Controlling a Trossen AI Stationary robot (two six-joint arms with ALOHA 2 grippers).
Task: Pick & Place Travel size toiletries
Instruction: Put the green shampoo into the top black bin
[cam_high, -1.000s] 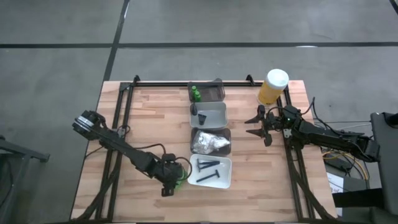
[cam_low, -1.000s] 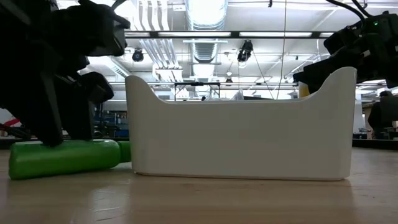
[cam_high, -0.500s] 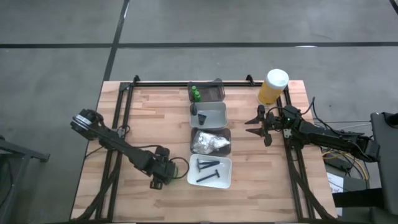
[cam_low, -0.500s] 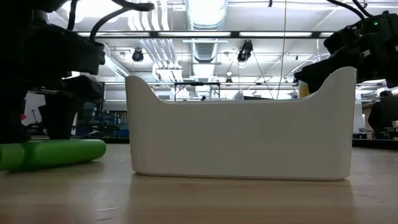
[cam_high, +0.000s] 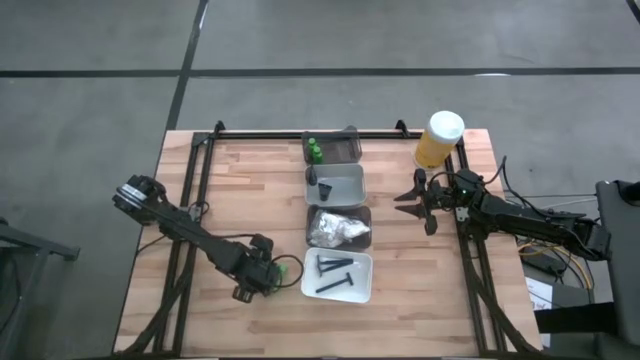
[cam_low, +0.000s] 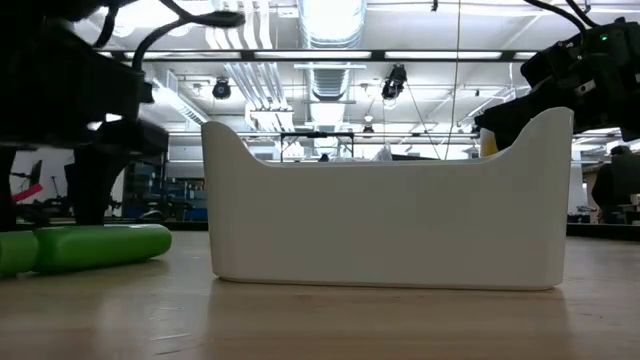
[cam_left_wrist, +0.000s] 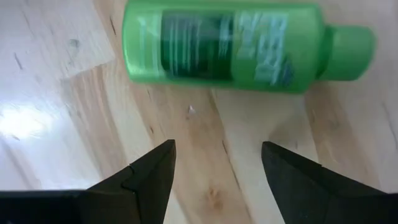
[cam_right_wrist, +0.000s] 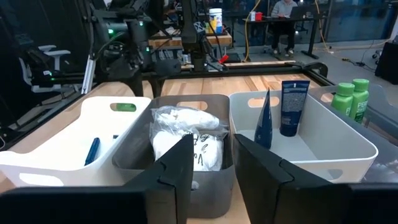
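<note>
Near the worktop's (cam_high: 200, 200) left front, left claw (cam_left_wrist: 214, 165), spread wide and empty, should straddle the lying small bright green plastic bottle's (cam_left_wrist: 230, 45) label midway before clenching; right claw (cam_high: 412, 197) partly closed, idle.

Left claw (cam_left_wrist: 214, 168) open, low.

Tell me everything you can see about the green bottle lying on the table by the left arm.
The green bottle is small, bright green and plastic-looking, with a matching green cap and a darker green printed label. It lies on its side on the bare wooden table, just left of the white tray at the near end of the row. The left end effector sits open just short of it, not touching.
</note>
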